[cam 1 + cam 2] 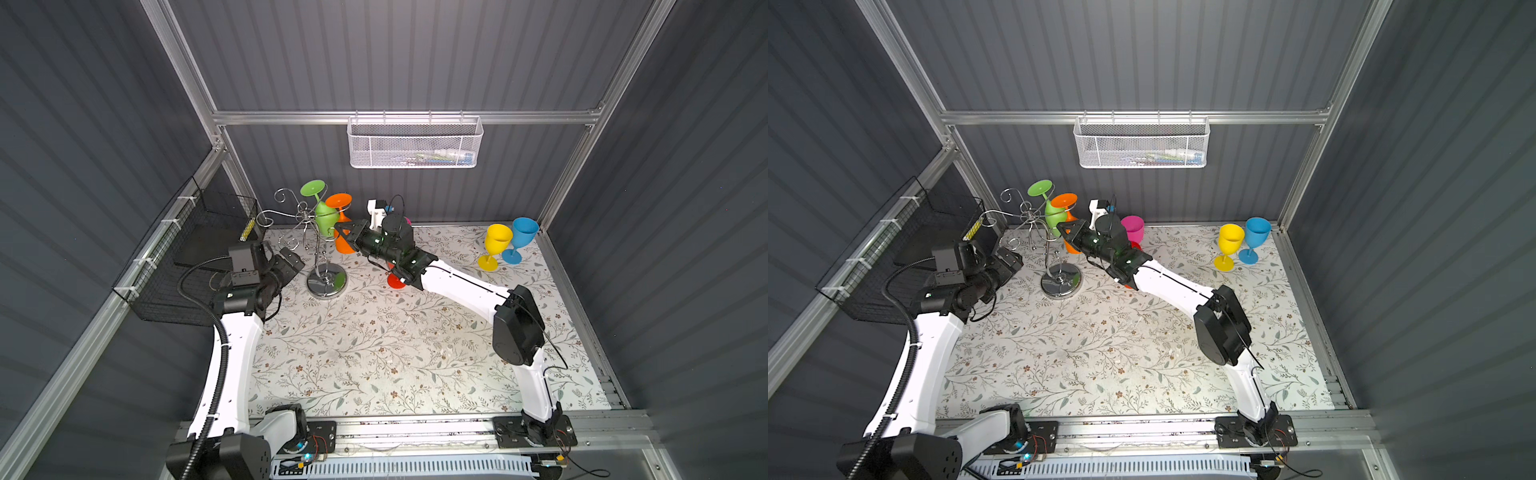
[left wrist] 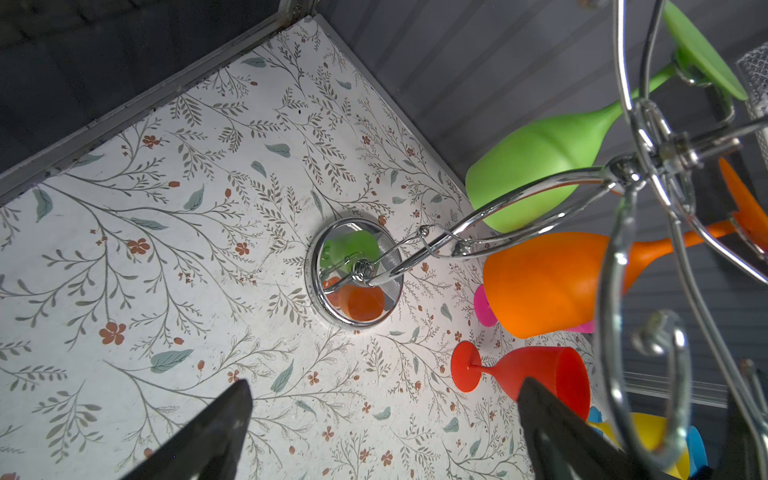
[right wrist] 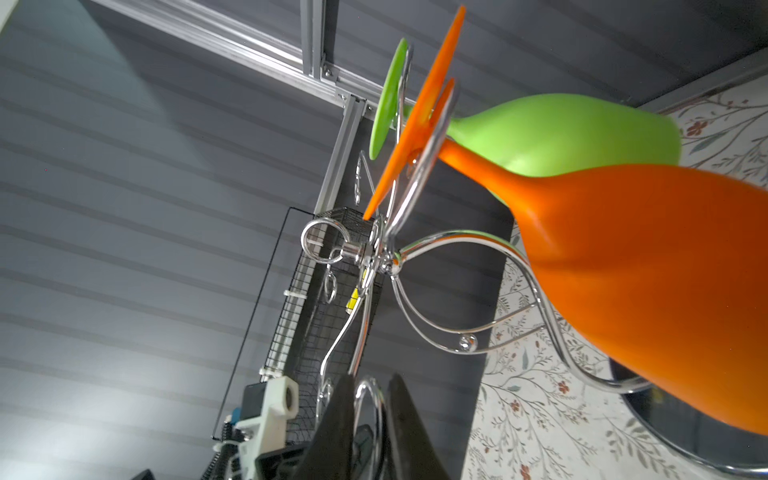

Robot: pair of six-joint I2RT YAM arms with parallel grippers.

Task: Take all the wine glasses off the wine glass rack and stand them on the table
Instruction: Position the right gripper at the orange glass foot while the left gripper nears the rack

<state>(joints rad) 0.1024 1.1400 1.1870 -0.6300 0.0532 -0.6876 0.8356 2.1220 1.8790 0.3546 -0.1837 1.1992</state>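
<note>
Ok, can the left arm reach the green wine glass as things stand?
Probably not directly: the wine glass rack stands between the open left end effector and the green glass.

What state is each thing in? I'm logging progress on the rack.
wine glass rack: upright
green glass: hanging inverted
orange glass: hanging inverted
red glass: upright
pink glass: upright
yellow glass: upright
blue glass: upright
left gripper: open
right gripper: shut on a rack arm

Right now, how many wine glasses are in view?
6: green and orange hang on the rack; pink and red stand partly hidden by the right arm; yellow and blue stand far right.
</note>
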